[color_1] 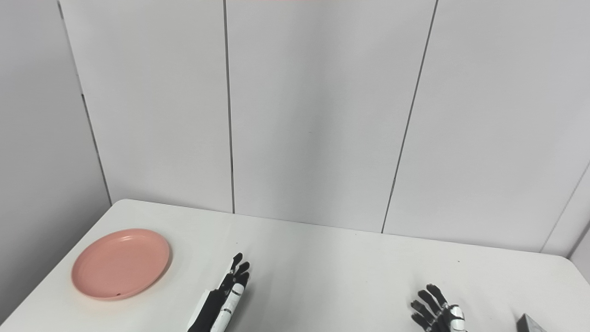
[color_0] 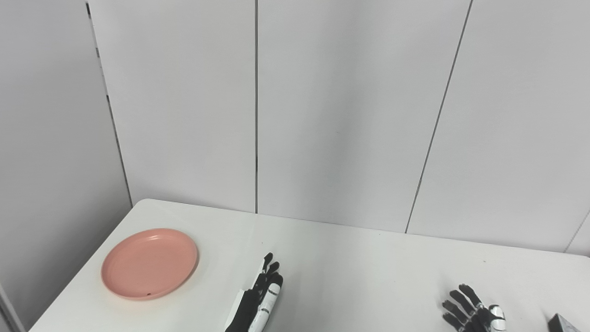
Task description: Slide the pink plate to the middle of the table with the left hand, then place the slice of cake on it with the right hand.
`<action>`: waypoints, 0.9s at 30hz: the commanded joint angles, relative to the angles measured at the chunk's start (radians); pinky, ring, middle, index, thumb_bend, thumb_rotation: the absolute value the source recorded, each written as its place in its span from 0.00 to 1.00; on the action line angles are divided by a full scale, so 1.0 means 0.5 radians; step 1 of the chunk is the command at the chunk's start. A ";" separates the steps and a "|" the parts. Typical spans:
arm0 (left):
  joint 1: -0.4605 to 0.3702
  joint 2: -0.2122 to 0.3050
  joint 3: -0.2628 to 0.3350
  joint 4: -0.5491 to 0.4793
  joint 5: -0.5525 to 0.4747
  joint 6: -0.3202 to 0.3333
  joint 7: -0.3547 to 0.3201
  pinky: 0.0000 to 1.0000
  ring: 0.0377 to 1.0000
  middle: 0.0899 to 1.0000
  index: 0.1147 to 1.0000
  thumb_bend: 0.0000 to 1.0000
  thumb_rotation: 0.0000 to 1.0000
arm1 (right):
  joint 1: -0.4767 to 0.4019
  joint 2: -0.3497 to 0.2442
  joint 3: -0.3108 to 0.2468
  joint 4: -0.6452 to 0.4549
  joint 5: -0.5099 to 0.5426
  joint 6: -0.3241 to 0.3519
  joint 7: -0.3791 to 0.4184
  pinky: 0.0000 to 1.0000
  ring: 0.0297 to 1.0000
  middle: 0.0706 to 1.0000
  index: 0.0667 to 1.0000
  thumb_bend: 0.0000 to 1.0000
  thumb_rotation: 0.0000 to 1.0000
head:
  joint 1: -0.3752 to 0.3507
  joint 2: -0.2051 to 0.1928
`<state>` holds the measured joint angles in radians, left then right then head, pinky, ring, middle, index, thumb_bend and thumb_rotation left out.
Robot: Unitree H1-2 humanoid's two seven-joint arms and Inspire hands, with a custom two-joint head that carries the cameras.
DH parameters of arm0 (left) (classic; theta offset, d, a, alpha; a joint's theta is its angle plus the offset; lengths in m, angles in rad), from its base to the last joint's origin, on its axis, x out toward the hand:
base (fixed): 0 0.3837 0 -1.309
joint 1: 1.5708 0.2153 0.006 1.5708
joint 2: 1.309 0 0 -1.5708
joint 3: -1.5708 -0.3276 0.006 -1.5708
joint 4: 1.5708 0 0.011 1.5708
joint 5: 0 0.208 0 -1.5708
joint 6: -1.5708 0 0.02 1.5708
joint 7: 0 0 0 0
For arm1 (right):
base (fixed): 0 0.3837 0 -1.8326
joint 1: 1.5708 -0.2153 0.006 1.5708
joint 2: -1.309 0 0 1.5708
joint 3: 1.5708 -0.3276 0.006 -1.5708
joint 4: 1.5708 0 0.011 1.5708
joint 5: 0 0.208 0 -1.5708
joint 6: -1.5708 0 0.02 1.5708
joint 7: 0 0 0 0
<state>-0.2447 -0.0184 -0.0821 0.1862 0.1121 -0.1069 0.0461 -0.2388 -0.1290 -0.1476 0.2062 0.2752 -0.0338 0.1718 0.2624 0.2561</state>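
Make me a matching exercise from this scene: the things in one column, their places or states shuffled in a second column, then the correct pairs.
Column 1
1. pink plate
2. left hand
3. right hand
4. dark object

Column 2
A. cut off at the bottom right corner
B. empty, on the table's left side
C. fingers spread, near the right bottom edge
D. fingers straight, right of the plate, not touching it

Pairs: 1-B, 2-D, 3-C, 4-A
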 commanded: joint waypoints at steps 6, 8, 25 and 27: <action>0.137 0.018 0.033 -0.064 -0.111 -0.023 -0.068 0.99 0.96 0.98 1.00 0.50 0.98 | 0.101 0.070 0.037 0.009 -0.059 0.000 -0.043 0.83 0.82 0.85 0.86 0.75 1.00 | -0.093 0.019; 0.137 0.013 0.051 -0.129 -0.160 -0.012 -0.085 0.99 0.96 0.97 1.00 0.54 0.97 | 0.108 0.083 0.040 -0.013 -0.067 0.014 -0.056 0.82 0.81 0.84 0.86 0.76 1.00 | -0.108 0.029; -0.352 0.264 0.577 -0.681 -0.466 0.275 0.027 0.91 0.86 0.82 0.86 0.75 0.90 | 0.176 0.106 0.071 -0.192 -0.046 0.112 -0.093 0.85 0.84 0.88 0.89 0.72 1.00 | -0.112 0.116; -0.433 0.367 0.646 -0.648 -0.463 0.315 0.040 0.91 0.86 0.83 0.85 0.76 0.90 | 0.179 0.104 0.074 -0.202 -0.044 0.116 -0.090 0.85 0.85 0.88 0.89 0.71 1.00 | -0.108 0.123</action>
<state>-0.4107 0.1193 0.2192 -0.1226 -0.1153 0.0497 0.0504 -0.1775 -0.0820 -0.1152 0.0939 0.2453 -0.0202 0.1275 0.2102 0.3175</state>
